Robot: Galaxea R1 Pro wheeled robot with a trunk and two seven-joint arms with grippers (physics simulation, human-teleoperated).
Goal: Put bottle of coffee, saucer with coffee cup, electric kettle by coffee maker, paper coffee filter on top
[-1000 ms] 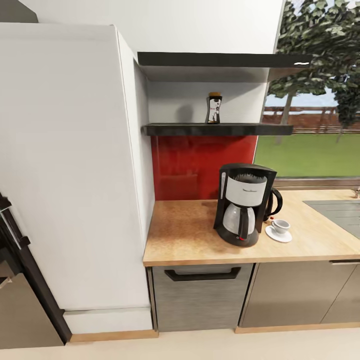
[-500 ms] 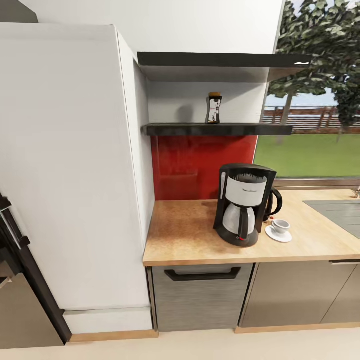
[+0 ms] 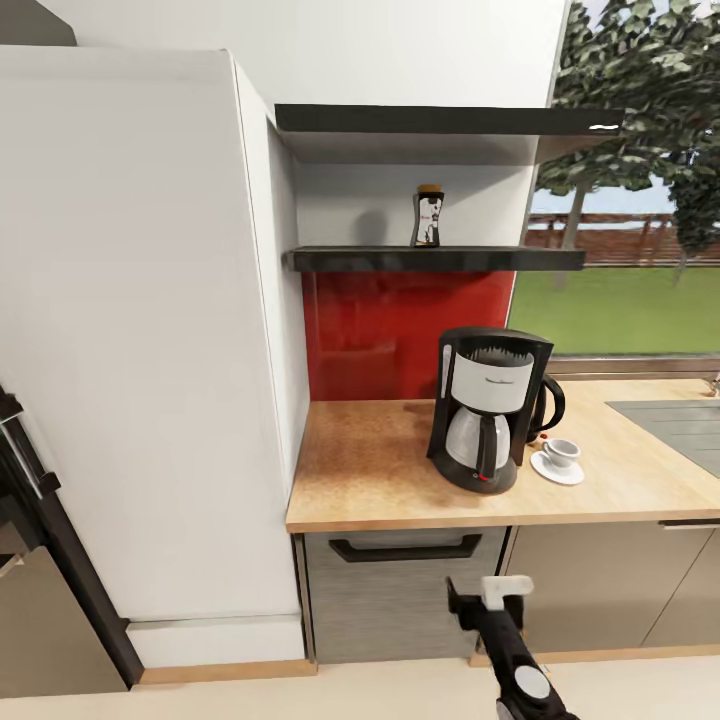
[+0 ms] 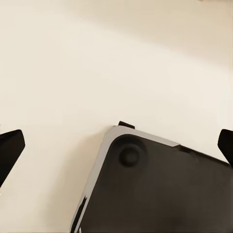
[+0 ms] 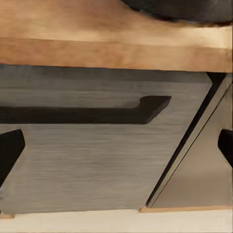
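Note:
The coffee maker (image 3: 488,408) stands on the kitchen countertop (image 3: 370,480). Just right of it the white coffee cup (image 3: 561,451) sits on the saucer (image 3: 556,469). Behind the machine's right side a black curved handle of the electric kettle (image 3: 553,400) shows; the rest of the kettle is hidden. The bottle of coffee (image 3: 428,216) stands on the black kitchen shelf (image 3: 350,260). The paper coffee filter is out of view. My right gripper (image 3: 488,597) (image 5: 116,145) is open, low in front of the drawer below the counter edge. My left gripper (image 4: 116,145) is open over pale floor.
A tall white cabinet (image 3: 150,330) flanks the counter's left end. A second black shelf (image 3: 450,120) hangs above. A sink (image 3: 675,420) is set in the counter at right. The grey drawer (image 3: 400,600) has a black handle (image 5: 87,114). A dark plate (image 4: 155,189) lies under the left gripper.
My right arm and gripper have risen into the bottom of the head view. Nothing on the counter or shelf has moved.

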